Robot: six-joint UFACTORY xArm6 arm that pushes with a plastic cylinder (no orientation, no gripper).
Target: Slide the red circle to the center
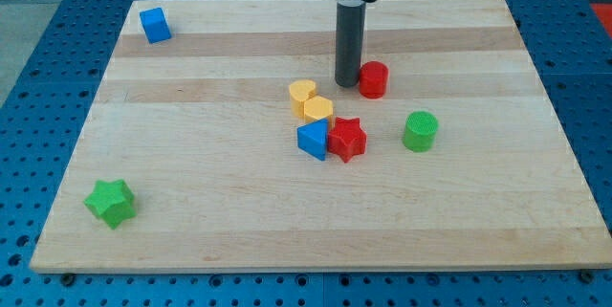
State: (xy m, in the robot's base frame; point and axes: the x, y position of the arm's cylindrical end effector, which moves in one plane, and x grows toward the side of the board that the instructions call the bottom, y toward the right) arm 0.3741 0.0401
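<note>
The red circle [373, 78] stands on the wooden board [210, 192], a little above and to the right of the board's middle. My tip [346, 82] rests on the board just left of the red circle, touching or nearly touching its left side. The dark rod rises straight up from there to the view's top.
Two yellow blocks, one [302, 93] and the other [317, 109], sit left and below my tip. A blue triangle [312, 140] and a red star [346, 139] lie below them. A green circle [420, 130] is at right, a blue cube [155, 24] top left, a green star [110, 202] bottom left.
</note>
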